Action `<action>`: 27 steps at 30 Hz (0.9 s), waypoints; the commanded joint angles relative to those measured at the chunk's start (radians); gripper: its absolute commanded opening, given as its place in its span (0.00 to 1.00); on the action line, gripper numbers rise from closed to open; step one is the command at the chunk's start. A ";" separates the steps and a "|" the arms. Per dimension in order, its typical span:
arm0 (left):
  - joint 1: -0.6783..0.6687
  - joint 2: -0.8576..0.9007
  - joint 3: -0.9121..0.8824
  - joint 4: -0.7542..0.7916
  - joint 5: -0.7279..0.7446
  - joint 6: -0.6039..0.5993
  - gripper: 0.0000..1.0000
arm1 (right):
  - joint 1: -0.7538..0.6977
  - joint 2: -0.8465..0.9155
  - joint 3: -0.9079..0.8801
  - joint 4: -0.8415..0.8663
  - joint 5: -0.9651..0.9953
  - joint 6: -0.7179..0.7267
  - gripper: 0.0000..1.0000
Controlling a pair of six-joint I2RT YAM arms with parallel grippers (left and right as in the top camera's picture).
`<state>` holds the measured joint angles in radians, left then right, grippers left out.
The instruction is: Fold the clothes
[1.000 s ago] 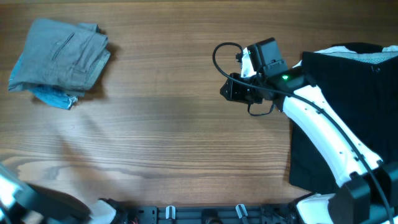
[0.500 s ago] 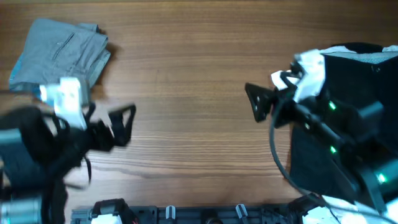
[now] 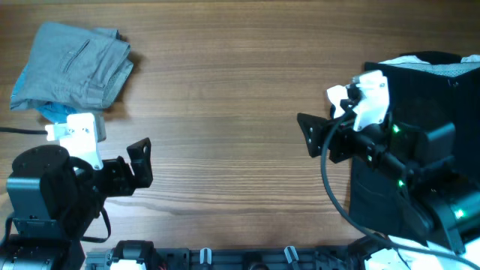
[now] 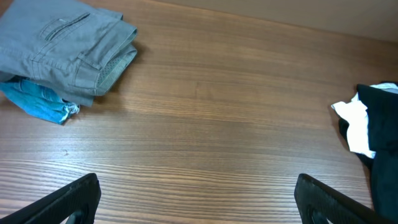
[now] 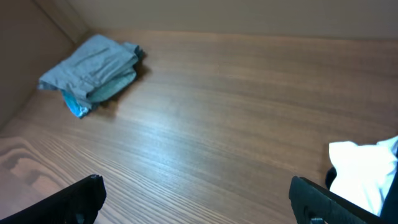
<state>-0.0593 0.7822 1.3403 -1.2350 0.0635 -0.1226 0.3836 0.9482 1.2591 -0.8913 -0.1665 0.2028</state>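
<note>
A folded grey garment [image 3: 75, 64] lies on a blue one [image 3: 64, 114] at the table's far left corner; both also show in the left wrist view [image 4: 59, 46] and the right wrist view [image 5: 93, 65]. A black garment [image 3: 409, 112] lies spread at the right edge, with a white cloth [image 4: 353, 118] at its left side, also in the right wrist view [image 5: 360, 171]. My left gripper [image 3: 144, 163] hangs open over bare wood at the front left, nothing between its fingers [image 4: 68, 199]. My right gripper [image 3: 306, 135] stands open just left of the black garment, empty.
The wooden table [image 3: 225, 90] stretches between the two piles. A black rail with clips [image 3: 247, 259] runs along the front edge. The right arm's white body [image 3: 371, 97] and cable lie over the black garment.
The right gripper has opened and drawn back toward the black garment. The left arm has swung in from the front left corner and settled, open.
</note>
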 commanded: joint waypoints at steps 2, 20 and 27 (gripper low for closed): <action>-0.005 -0.001 0.003 0.002 -0.016 -0.016 1.00 | 0.005 -0.062 -0.035 0.105 0.108 -0.061 1.00; -0.005 -0.001 0.003 0.002 -0.016 -0.016 1.00 | 0.005 -0.855 -1.134 0.938 0.063 -0.314 1.00; -0.005 -0.001 0.003 0.002 -0.016 -0.016 1.00 | 0.006 -0.945 -1.254 0.901 0.058 -0.178 1.00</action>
<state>-0.0593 0.7822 1.3403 -1.2350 0.0563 -0.1261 0.3847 0.0219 0.0158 0.0414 -0.0895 -0.0669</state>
